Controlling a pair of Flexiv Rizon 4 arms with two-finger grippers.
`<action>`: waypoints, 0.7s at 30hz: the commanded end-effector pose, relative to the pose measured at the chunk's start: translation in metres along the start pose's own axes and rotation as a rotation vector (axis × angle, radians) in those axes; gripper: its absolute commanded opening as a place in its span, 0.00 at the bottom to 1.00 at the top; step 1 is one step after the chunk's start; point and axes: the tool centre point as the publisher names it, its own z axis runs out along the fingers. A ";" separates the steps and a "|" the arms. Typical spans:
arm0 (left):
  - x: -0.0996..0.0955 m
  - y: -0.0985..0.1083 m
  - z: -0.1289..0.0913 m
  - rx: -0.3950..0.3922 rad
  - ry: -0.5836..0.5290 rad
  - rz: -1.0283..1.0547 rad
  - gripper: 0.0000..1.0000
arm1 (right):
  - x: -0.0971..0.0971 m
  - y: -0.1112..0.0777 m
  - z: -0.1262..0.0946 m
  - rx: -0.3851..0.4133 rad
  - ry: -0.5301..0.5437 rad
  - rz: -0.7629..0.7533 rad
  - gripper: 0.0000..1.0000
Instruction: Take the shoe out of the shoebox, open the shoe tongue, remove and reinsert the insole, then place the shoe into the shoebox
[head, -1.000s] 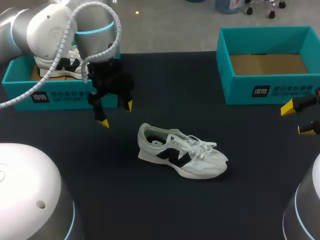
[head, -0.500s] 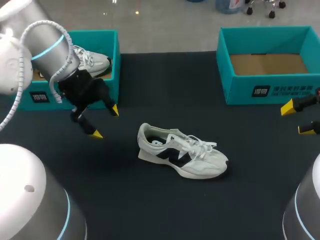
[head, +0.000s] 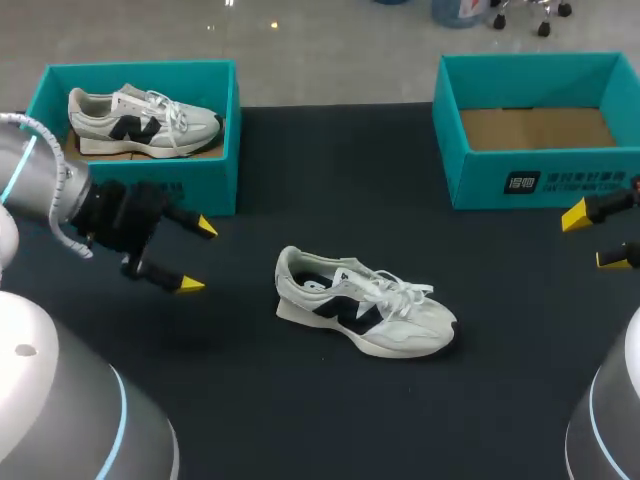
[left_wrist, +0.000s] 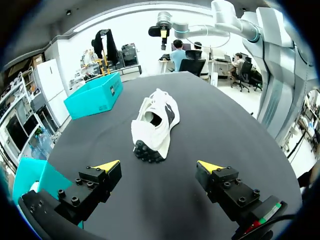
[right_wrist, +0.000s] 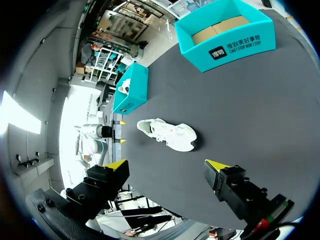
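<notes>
Head view: soft white shoe with dark side panels and loose laces rests upright mid-table, between two teal cardboard shoeboxes. Left gripper and right gripper are both empty, jaws wide.
Left wrist view: the heel faces the fingers, and a pinch on the pliable collar may buckle it or skid the shoe.
Right wrist view: the shoe lies well ahead.

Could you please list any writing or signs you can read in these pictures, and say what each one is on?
Empty shoebox, front wall: black logo badge with white characters 得物, and dark print 得到美好事物 / CAN'T STOP WON'T STOP.
Shoebox holding a shoe, front wall: dark print, mostly hidden behind the left gripper, unreadable.
Shoe on the table: dark side emblem, no readable words.
</notes>
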 end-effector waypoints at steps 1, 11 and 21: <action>0.006 0.007 0.006 0.135 -0.102 0.029 1.00 | 0.000 -0.010 -0.003 -0.046 -0.002 0.002 1.00; 0.009 0.013 0.020 0.129 0.018 0.068 1.00 | 0.000 -0.010 -0.003 -0.046 -0.002 0.002 1.00; 0.017 0.019 0.031 0.134 -0.015 0.000 1.00 | 0.000 -0.010 -0.003 -0.046 -0.002 0.002 1.00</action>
